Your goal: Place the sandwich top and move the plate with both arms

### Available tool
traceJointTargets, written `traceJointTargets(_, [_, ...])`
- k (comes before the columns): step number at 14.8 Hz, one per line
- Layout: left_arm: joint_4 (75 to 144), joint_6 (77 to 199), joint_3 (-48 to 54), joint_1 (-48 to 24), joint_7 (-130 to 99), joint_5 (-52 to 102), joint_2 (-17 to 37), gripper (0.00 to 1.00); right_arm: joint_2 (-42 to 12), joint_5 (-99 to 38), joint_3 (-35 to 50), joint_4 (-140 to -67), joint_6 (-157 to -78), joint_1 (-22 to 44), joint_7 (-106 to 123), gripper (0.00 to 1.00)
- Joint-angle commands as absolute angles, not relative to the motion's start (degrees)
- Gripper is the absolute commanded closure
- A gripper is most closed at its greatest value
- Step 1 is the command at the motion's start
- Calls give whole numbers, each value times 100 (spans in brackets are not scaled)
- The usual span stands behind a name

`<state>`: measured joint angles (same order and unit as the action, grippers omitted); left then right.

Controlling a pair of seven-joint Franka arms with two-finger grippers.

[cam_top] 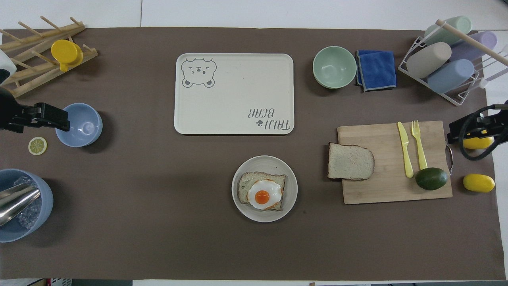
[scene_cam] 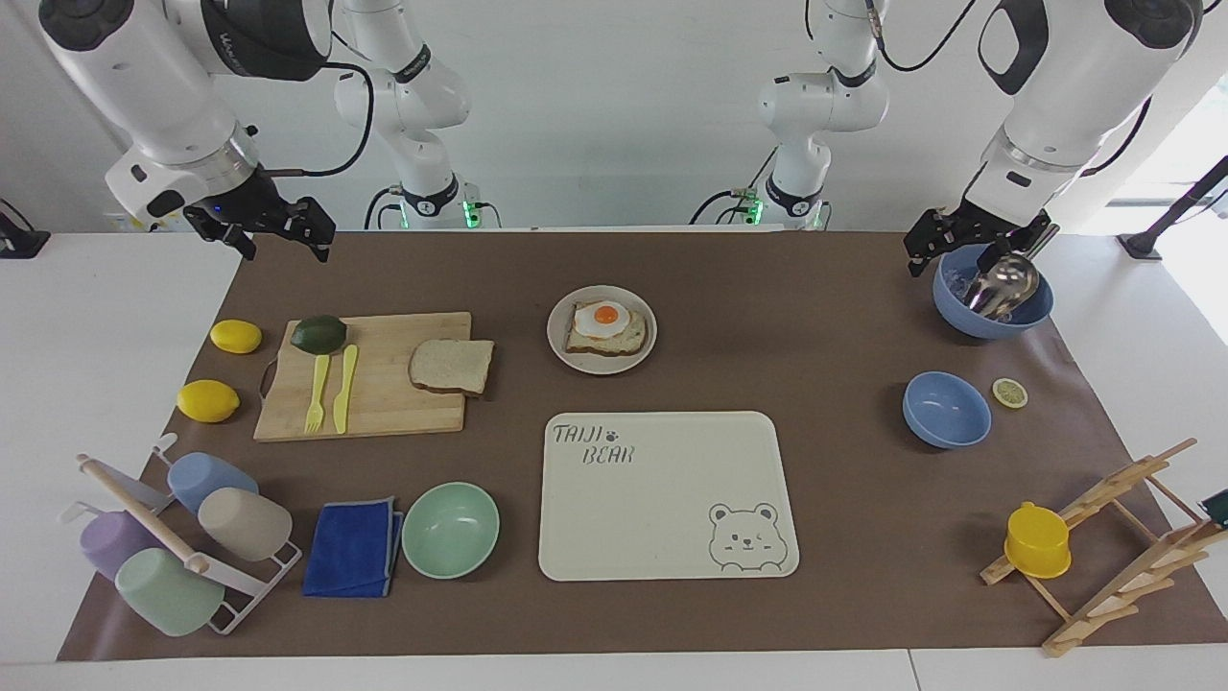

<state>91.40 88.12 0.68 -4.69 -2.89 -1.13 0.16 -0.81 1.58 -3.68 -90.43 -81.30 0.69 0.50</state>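
Sandwich top (scene_cam: 451, 366) on cutting board (scene_cam: 367, 376), apart from both raised jaws.

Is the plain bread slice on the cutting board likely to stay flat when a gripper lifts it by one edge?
Probably not fully: the sandwich top looks thin and soft, so it may sag. It seems light. It overhangs the cutting board edge toward the plate, which may ease gripping.

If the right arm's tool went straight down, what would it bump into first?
Likely the cutting board, or the cutlery on it. The right tool hangs high there, so depth is unsure. The left tool waits over the small blue bowl.
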Motion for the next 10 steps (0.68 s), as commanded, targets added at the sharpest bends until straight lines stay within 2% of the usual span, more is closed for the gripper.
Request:
traceJointTargets(1, [9308, 8798, 132, -378, -237, -158, -141, 0, -105, 132, -360, -9000, -8165, 61, 202, 0])
traceJointTargets(8, [9308, 8807, 123, -378, -237, -158, -141, 0, 44, 79, -325, -9192, -8270, 201, 176, 0])
traceJointTargets(9, [9308, 8798, 123, -378, -237, -158, -141, 0, 183, 79, -316, -9480, -8505, 411, 184, 0])
traceJointTargets(10, [9308, 8798, 132, -378, -237, -158, -132, 0, 280, 97, -308, -9866, -9065, 631, 98, 0])
